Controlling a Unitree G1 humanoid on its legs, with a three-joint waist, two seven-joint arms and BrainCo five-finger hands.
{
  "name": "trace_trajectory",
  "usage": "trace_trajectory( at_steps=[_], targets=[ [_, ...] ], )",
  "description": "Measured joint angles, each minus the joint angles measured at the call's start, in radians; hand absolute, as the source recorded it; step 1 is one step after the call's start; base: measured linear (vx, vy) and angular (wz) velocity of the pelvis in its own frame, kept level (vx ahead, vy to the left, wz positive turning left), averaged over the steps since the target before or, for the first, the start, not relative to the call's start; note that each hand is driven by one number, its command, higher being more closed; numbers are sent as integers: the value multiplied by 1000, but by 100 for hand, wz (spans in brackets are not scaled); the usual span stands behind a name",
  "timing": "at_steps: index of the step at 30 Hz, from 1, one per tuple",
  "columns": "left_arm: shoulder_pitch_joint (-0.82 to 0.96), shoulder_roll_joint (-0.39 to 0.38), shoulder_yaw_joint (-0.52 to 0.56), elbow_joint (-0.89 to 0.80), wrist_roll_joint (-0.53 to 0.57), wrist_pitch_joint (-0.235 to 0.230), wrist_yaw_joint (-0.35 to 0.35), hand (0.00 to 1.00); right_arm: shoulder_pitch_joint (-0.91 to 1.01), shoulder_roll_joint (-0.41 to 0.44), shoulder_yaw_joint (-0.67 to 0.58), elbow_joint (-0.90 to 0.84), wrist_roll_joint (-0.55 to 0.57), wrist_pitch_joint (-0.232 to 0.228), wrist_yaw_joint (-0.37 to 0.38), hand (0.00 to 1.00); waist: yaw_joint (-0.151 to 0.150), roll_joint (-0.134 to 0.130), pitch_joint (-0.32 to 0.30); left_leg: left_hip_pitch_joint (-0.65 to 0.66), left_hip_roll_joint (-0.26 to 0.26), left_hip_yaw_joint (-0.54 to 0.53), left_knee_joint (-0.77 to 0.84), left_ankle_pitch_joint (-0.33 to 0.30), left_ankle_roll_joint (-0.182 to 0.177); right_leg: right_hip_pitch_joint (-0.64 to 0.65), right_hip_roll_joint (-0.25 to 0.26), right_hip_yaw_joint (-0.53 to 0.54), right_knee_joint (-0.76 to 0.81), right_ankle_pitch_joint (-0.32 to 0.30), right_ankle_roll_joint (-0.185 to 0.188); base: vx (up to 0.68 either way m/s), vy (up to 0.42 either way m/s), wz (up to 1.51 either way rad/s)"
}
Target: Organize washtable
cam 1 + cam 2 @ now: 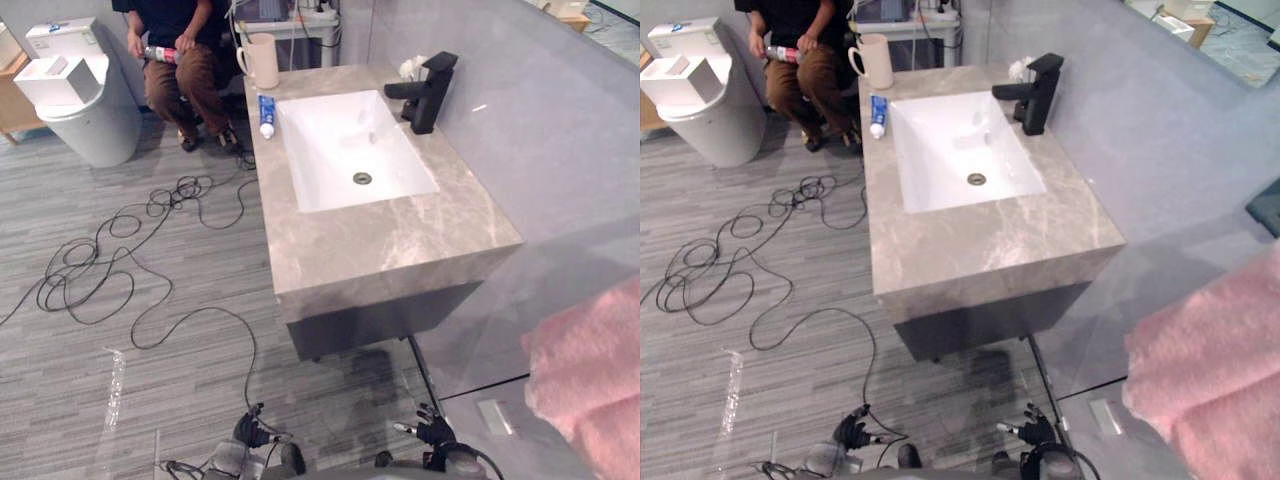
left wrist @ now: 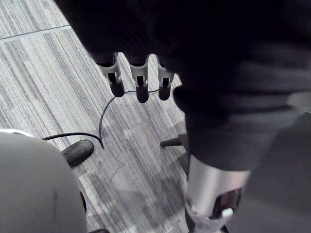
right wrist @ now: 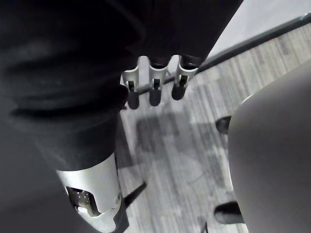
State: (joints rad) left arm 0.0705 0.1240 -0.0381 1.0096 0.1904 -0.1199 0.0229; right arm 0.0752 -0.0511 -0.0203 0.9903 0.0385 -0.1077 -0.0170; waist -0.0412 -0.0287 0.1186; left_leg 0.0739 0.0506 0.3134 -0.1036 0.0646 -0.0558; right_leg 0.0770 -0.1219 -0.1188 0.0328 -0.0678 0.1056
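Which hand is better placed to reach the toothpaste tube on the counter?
Probably the left hand. Both hands hang low, empty; the toothpaste tube lies at the left edge of the counter, on that arm's side. The right hand is farther.

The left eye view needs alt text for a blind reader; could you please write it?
A marble washtable with a white sink and black tap, a cup at its far left corner and a tube beside the sink. Beyond are a person and a toilet; a pink cloth is at right.
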Motion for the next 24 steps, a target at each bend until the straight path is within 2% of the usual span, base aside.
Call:
trace_trajectory(
  at_steps=[1, 10, 17, 24],
  targets=[
    [0, 1, 0, -1, 1, 0, 0, 0, 1, 1, 1, -2, 0, 0, 0, 0, 0, -1, 2, -2, -1, 1, 0, 0, 0, -4, -3, -13, 0, -8, -12, -133, -22, 0],
    [9, 0, 0, -32, 17, -1, 3, 0, 19, 1, 0, -28, 0, -1, 0, 0, 3, -7, 2, -42, 2, 8, 0, -8, 1, -23, -3, -41, -20, -15, -14, -106, 14, 11],
    [10, 1, 1, -31, 17, 1, 5, 0, 16, 4, 0, -26, 0, 0, 0, 0, 4, -10, 0, -43, -22, -11, 0, -5, 16, -1, -22, -72, -25, 5, 4, 127, 27, 11],
    [12, 3, 2, -31, 16, 1, 6, 0, 4, 3, 4, -1, -4, 0, 0, 0, 6, -8, 0, -10, -2, -38, 8, 2, 8, 42, -3, -106, 1, 2, -1, 136, -31, 18]
  ],
)
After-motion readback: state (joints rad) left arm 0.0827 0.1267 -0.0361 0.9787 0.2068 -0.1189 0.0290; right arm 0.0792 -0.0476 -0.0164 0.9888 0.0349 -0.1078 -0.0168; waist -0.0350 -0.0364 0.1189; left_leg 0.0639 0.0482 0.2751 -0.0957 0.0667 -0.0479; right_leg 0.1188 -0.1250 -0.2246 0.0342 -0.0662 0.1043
